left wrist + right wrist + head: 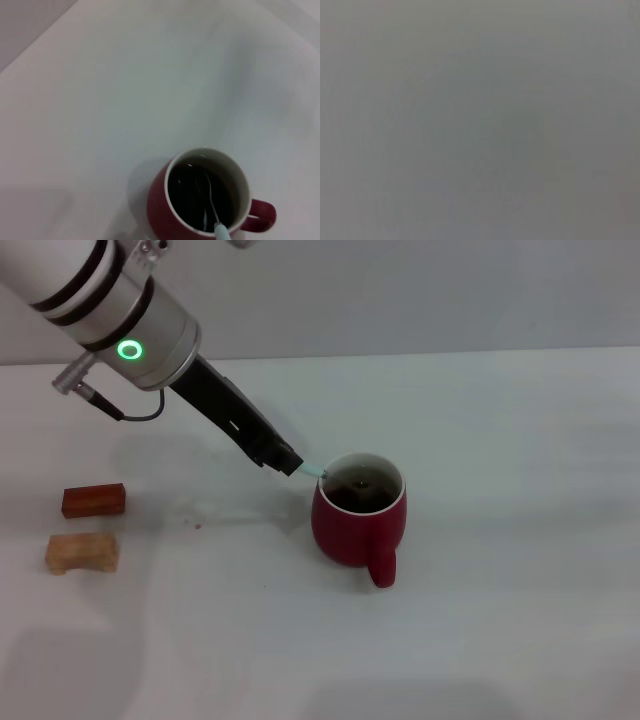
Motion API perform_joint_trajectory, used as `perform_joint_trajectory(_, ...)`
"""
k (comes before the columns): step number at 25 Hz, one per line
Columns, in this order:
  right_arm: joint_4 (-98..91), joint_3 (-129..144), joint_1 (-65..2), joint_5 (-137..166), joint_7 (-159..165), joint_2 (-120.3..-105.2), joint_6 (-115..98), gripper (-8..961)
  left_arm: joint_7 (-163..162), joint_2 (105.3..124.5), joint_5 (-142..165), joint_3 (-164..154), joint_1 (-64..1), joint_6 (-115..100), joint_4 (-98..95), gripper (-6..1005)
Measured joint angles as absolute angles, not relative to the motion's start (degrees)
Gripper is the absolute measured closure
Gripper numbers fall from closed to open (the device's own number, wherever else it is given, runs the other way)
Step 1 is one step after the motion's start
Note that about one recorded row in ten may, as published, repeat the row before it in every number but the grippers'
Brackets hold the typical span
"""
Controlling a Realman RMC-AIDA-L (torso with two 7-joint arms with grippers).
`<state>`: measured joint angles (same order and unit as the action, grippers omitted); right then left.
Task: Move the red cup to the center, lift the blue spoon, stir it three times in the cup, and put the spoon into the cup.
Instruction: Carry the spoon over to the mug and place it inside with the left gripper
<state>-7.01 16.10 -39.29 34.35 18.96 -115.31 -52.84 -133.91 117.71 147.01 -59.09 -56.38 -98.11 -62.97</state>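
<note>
Red cup (200,210): rounded dark red mug with a white rim and 1 thick red handle, sitting upright on the white table (500,440) near its middle, the handle pointing toward the robot. It is holding a dark liquid that is filling most of the white interior.

Blue spoon (212,207): slim spoon leaning inside the cup, its grey metal bowl and neck dipping into the dark liquid and its pale blue handle end (312,469) sticking out over the rim on the robot's left side.

Left gripper (290,462): reaching down at a slant from the upper left of the head view, a green ring glowing on the wrist above it. Its black tip is clenching the pale handle end of the spoon just beside the cup's rim.

Right gripper: not appearing in any view; its wrist camera is showing only a flat grey field.

2 small blocks are lying on the table well apart from the cup on the robot's left: a reddish-brown block (93,500) and a pale wooden block (82,552) just beside it, nearer the robot.
</note>
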Motion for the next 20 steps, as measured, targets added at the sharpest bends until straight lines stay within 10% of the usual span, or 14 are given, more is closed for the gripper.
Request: perform_joint_trajectory(20,-6.35,16.08,-39.39,34.36,18.88,-115.75,-52.82,471,-132.65,117.31,147.31,-58.77,-55.78,-98.75,-63.37,861)
